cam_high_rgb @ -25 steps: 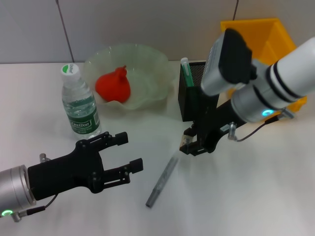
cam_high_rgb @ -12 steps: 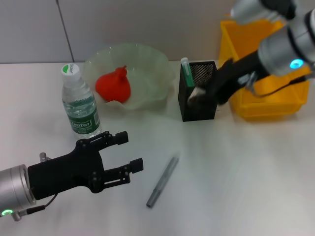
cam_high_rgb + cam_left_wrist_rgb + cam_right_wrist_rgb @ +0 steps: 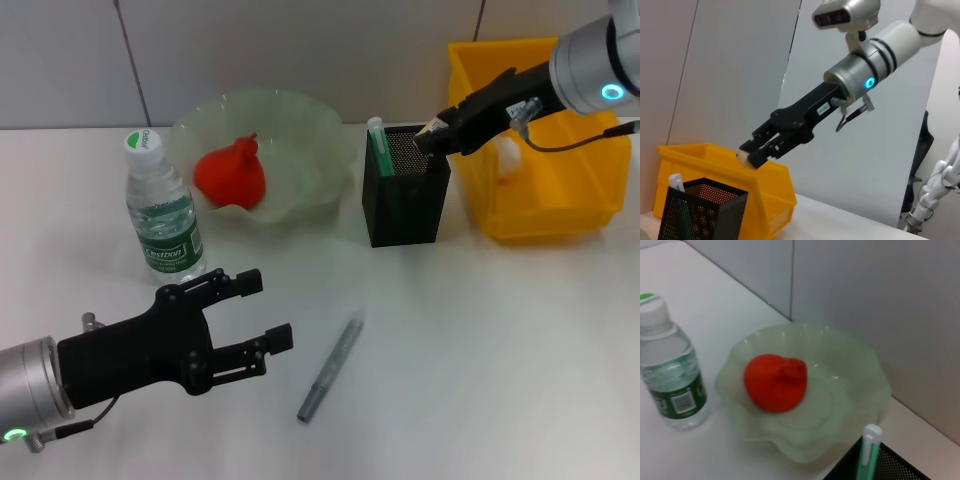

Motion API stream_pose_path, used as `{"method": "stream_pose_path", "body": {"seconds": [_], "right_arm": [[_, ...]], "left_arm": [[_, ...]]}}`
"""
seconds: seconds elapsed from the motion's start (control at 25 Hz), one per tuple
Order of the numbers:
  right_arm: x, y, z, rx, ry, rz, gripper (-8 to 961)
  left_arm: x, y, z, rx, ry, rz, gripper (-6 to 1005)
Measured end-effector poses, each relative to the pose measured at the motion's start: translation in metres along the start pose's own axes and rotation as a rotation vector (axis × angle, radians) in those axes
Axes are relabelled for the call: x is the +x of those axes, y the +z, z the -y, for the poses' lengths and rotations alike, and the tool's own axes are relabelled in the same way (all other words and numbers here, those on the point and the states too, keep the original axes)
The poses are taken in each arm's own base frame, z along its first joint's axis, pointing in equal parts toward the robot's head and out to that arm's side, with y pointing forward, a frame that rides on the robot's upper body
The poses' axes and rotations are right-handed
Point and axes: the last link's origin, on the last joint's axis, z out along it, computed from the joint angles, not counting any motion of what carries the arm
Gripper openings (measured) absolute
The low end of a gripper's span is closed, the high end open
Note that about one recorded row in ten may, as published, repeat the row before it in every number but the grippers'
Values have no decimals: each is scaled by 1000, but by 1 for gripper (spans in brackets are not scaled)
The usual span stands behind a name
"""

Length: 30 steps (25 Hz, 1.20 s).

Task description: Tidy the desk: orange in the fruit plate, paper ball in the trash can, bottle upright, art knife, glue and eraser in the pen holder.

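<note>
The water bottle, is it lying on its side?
No, the bottle stands upright on the table, cap up, beside the fruit plate.

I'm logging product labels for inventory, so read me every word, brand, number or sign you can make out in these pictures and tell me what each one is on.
Water bottle green label: it reads "C'estbon" in the head view, but the print is too blurred to read in the right wrist view.
Bottle cap: a small mark on top, not readable.
Pen holder, yellow bin, fruit plate and grey art knife: no text visible.
</note>
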Motion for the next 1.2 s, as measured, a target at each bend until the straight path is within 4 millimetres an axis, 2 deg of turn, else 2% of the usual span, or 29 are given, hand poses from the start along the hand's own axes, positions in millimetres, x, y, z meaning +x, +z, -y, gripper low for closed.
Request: {"method": "stream_pose_path", "body": {"seconds": [0.32,0.76,1.0,1.2], "right_arm": [[6,19,7,41,23,13,453],[0,42,2,55,-19,10,463],[-4,37,2,54,11,80,660],[-6,16,1,-19,60,277,667]], "left_arm": [[1,0,0,-2,3,-1,812],[2,0,0,-5,9,-3,812],[3,0,0,-9,8,-5,813],[4,1,1,-6,4,-11,813]]}}
